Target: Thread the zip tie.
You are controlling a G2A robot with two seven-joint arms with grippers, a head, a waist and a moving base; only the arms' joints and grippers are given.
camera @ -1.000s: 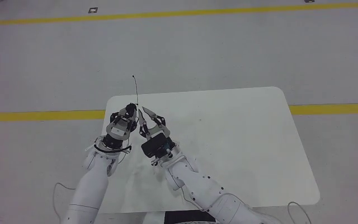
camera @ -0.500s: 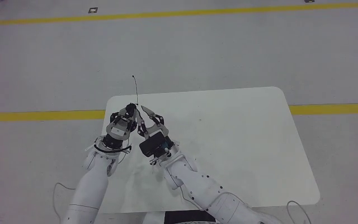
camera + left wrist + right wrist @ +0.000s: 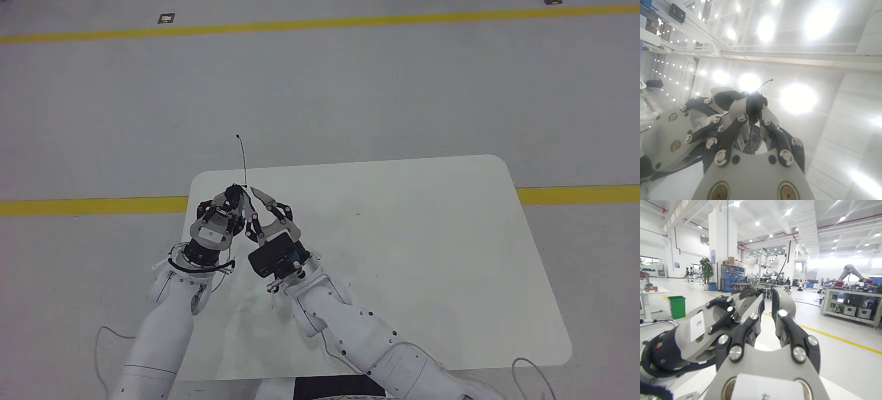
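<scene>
Thin black plastic zip tie [image 3: 242, 160] stands upright over far-left corner of white table [image 3: 430, 260]. Left gripper [image 3: 753, 102] pinches its lower end, leaving tail free. Right gripper [image 3: 768, 298] just beside, jaws nearly shut, gap roughly aligned with strap; likely ready to take tail for threading.

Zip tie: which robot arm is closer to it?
Left. The left gripper holds the zip tie in shut jaws; the right gripper is beside it, jaws nearly shut.
</scene>
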